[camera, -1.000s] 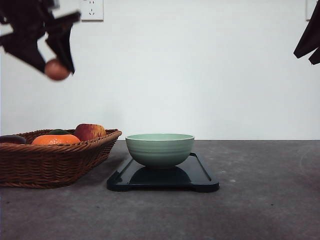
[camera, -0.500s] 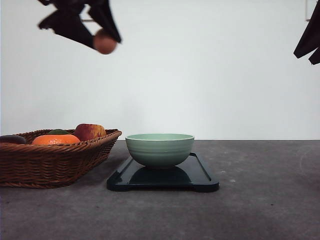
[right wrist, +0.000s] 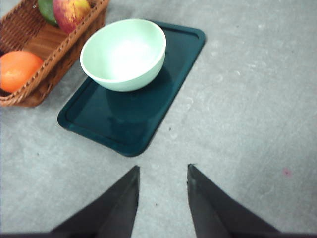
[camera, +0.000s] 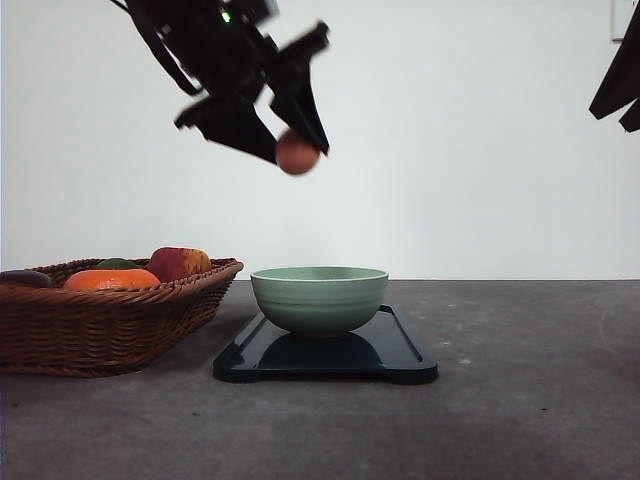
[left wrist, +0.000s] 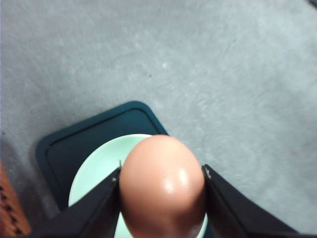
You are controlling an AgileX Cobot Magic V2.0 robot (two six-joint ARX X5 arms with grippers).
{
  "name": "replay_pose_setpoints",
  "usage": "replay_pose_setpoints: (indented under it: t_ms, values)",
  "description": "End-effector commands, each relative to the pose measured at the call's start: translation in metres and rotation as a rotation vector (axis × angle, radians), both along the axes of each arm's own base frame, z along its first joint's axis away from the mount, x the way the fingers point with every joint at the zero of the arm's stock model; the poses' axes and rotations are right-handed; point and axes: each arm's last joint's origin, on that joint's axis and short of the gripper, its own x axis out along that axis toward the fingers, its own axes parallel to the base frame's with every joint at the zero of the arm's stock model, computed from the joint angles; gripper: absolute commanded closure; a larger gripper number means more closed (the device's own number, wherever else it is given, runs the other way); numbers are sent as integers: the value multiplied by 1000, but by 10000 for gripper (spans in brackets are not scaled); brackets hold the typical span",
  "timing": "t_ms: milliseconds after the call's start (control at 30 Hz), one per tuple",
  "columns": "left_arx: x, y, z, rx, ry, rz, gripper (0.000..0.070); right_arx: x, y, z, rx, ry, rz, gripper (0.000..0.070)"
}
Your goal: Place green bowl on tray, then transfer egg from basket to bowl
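- Grey, faintly speckled table surface (camera: 520, 400) ran back to a plain white wall (camera: 470, 150), where part of one white wall socket showed at the top edge.
- One flat dark navy rectangular tray with rounded corners (camera: 405, 362) lay on the table, just beside the basket.
- One pale sage-green round ceramic bowl with fine ridges (camera: 319, 298) stood on the tray, toward the tray's far end as seen from the right wrist; its inside looked bare.
- One wide shallow brown woven wicker basket (camera: 100, 325) sat at the left of the table; in the front view it held four visible items: one orange fruit (camera: 110, 279), one red-yellow apple (camera: 180, 263), one green piece behind them, and one dark item at the left edge.
- One smooth brownish-pink egg (camera: 297, 152) hung in the air above the bowl, slightly left of the bowl's centre in the front view.
- One black left gripper (camera: 298, 148) had its two fingers closed against the egg's sides, one on each side; the left wrist view showed the egg (left wrist: 162, 186) pinched between them with the bowl and tray beneath.
- One black right gripper (right wrist: 162, 186) was raised at the right edge of the front view; its two fingers stood apart with bare table between them, holding nothing.
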Motion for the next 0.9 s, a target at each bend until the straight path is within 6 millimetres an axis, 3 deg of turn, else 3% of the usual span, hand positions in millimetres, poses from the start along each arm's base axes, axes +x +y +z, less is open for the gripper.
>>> replay_pose_setpoints:
  t_ms: [0, 333, 867]
  values:
    - [7, -10, 0, 23, -31, -20, 472, 1, 1, 1, 8, 1, 0, 513]
    - [31, -32, -40, 105, 23, -45, 472, 1, 1, 1, 8, 3, 0, 513]
    - [44, -40, -87, 173, 87, -36, 472, 1, 1, 1, 7, 3, 0, 513]
